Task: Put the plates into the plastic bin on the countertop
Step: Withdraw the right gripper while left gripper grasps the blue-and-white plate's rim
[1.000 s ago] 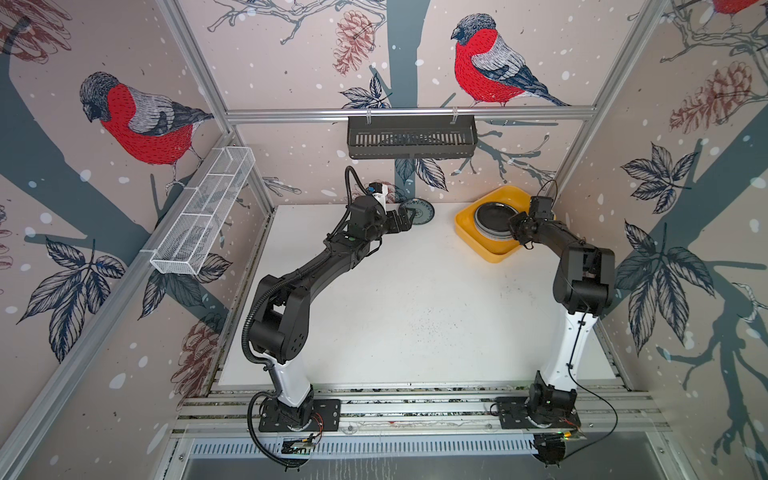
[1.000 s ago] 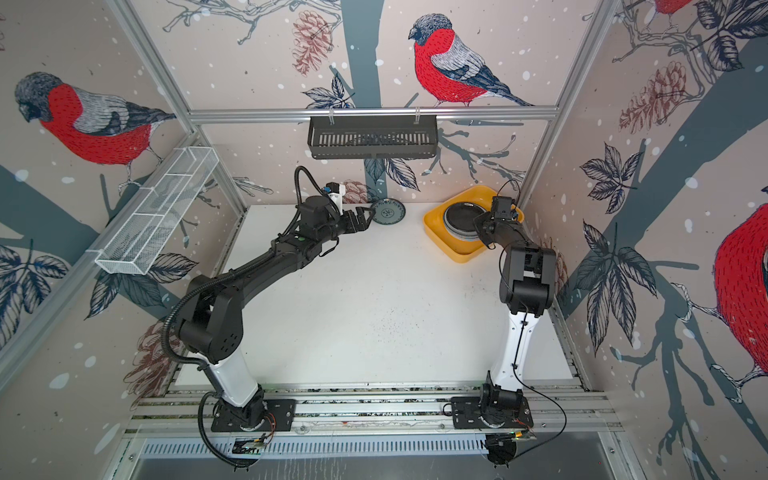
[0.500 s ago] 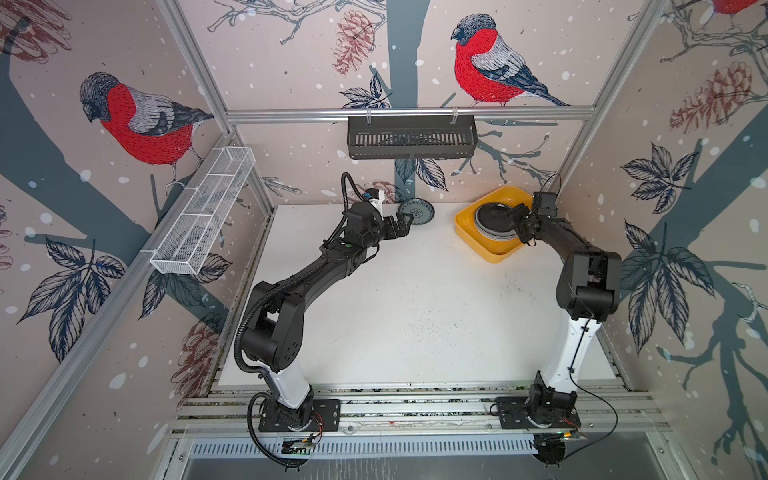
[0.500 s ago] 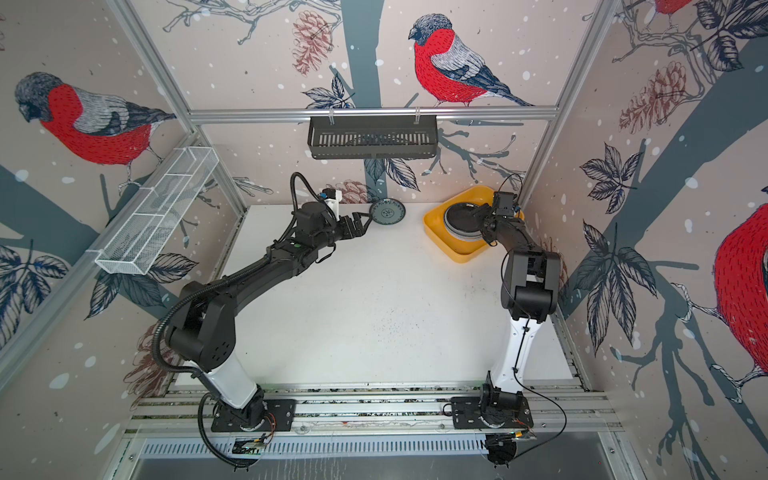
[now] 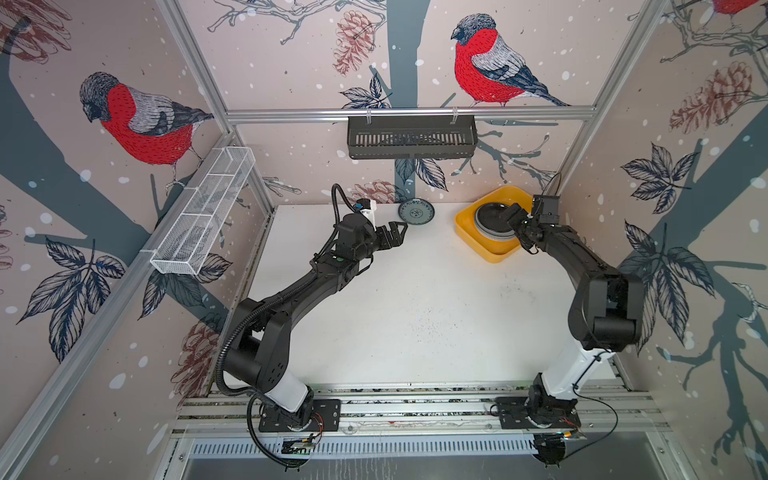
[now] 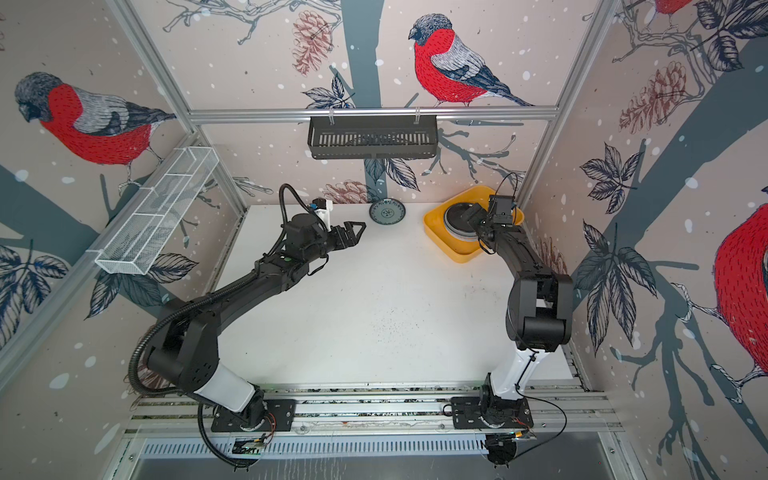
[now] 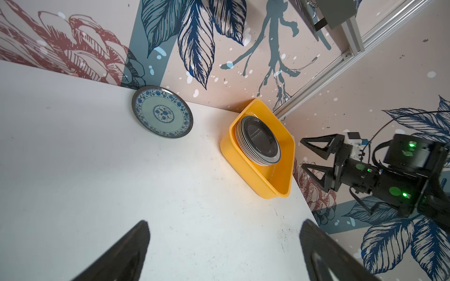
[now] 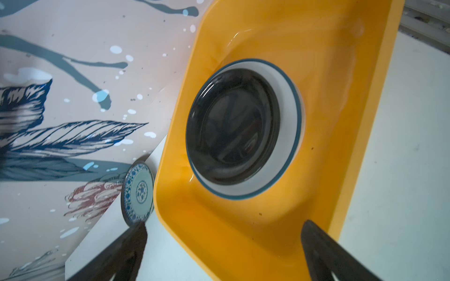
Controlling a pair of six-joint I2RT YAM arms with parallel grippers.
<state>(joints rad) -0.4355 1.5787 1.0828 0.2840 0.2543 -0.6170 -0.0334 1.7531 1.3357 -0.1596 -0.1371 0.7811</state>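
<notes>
One glossy black plate (image 7: 261,140) topping a stack (image 7: 241,140) in rounded yellow bin (image 7: 243,171), teal patterned plate (image 7: 162,112) nearby, left gripper (image 5: 401,232) and right gripper (image 7: 302,153) fingers spread, empty

The yellow bin (image 7: 258,180) sits on the countertop (image 7: 97,170), holding a black-topped plate stack (image 7: 261,140). The teal plate (image 7: 162,112) rests apart from the bin. The right gripper (image 7: 302,153) hangs spread just beside the bin.

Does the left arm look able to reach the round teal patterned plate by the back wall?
Probably yes: the open left gripper sits close to the teal patterned plate, only bare white countertop lies between them, and the right gripper is away at the yellow plastic bin.
</notes>
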